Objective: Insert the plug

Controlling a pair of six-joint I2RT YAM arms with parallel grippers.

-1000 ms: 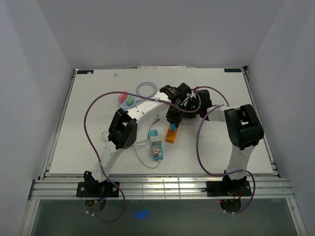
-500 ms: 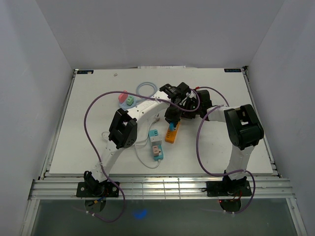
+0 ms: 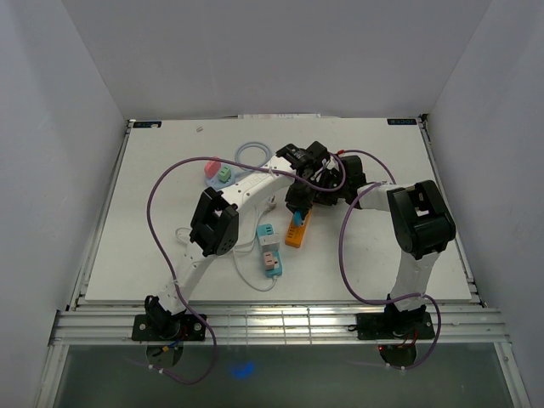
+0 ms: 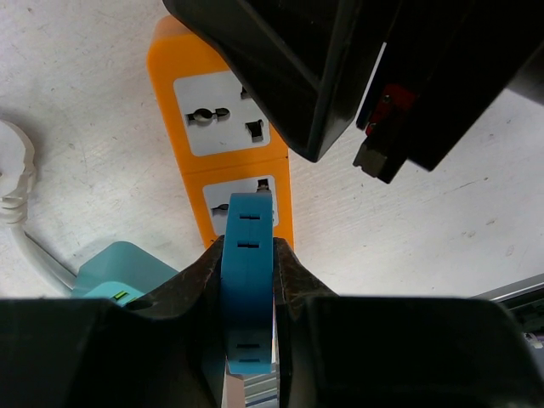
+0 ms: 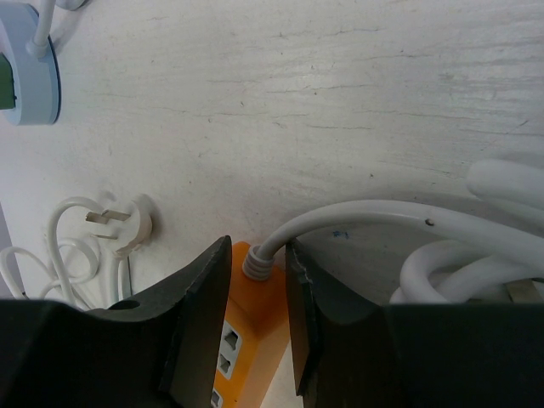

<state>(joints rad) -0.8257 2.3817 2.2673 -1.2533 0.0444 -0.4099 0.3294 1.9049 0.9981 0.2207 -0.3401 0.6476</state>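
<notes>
An orange power strip (image 3: 298, 231) lies mid-table, its white sockets (image 4: 225, 127) facing up. My left gripper (image 4: 248, 255) is shut on a blue plug (image 4: 247, 280), held upright directly over the strip's second socket (image 4: 242, 197); whether its prongs touch is hidden. In the top view the plug (image 3: 297, 218) shows just below the two wrists. My right gripper (image 5: 257, 280) is part open around the cable end of the orange strip (image 5: 246, 331), one finger on each side, where the white cord (image 5: 365, 217) leaves it.
A teal adapter (image 4: 127, 263) and a white cord (image 4: 13, 183) lie left of the strip. A loose white plug (image 5: 127, 225) lies nearby. A teal and pink adapter stack (image 3: 269, 249), a pink-green adapter (image 3: 218, 172) and a coiled pale cable (image 3: 252, 155) lie on the table.
The left arm's elbow has shifted slightly to the right. The left gripper keeps its hold and both grippers have hardly moved over the strip.
</notes>
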